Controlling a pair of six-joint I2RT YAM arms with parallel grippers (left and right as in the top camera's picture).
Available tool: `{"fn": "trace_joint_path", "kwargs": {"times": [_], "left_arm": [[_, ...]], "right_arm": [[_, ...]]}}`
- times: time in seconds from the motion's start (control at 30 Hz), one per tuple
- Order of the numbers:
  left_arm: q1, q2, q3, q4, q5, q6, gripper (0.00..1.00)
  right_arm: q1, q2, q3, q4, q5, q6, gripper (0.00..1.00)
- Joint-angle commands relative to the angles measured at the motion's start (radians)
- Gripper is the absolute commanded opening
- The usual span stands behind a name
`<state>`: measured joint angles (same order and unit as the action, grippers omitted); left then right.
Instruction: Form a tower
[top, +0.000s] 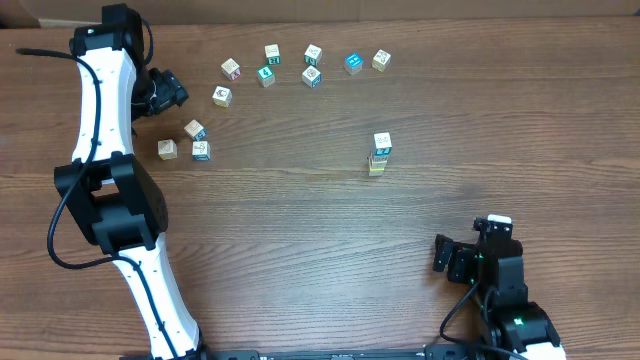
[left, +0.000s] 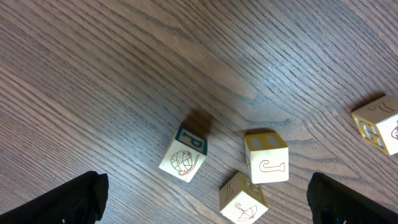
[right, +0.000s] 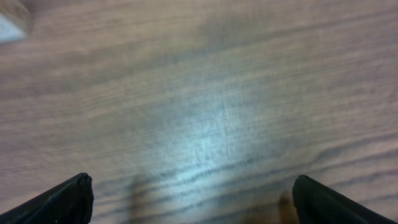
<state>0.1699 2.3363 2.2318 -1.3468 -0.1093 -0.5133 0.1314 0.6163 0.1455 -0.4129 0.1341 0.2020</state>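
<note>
The tower (top: 379, 153) stands right of the table's middle as a slim column of small picture cubes, a white-and-blue one above a yellow-green one. My left gripper (top: 168, 92) is far from it at the back left, open and holding nothing. In the left wrist view the left gripper (left: 205, 208) hangs over three loose cubes: a blue-topped cube (left: 183, 155), a yellow-topped cube (left: 267, 158) and an umbrella cube (left: 242, 199). My right gripper (top: 447, 258) sits near the front right, open. The right wrist view shows the right gripper (right: 196, 205) over bare blurred wood.
Several loose picture cubes lie in a row at the back (top: 312, 65). Three more cluster at the left (top: 194, 130). Another cube (left: 379, 124) shows at the right edge of the left wrist view. The left arm (top: 100, 150) spans the table's left side.
</note>
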Motion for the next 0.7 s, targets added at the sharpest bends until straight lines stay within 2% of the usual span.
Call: {"fn": "trace_joint_path", "kwargs": {"times": [0.0,0.33,0.4,0.5,0.67], "left_arm": [[-0.007,0.011,0.02,-0.002,-0.005,0.023,1.0],[-0.007,0.011,0.02,-0.002,-0.005,0.023,0.99],[-0.007,0.011,0.02,-0.002,-0.005,0.023,1.0],[-0.007,0.011,0.02,-0.002,-0.005,0.023,0.99],[-0.007,0.011,0.02,-0.002,-0.005,0.023,1.0]], "right_arm": [[-0.003,-0.071,-0.009,0.003,-0.007,0.006,1.0],[-0.003,-0.126,-0.011,0.036,-0.007,0.006,1.0],[-0.003,-0.14,-0.018,0.142,-0.007,0.006,1.0],[-0.003,-0.161,-0.049,0.41,-0.007,0.006,1.0],[-0.003,-0.2,-0.053,0.424,-0.007,0.006,1.0]]}}
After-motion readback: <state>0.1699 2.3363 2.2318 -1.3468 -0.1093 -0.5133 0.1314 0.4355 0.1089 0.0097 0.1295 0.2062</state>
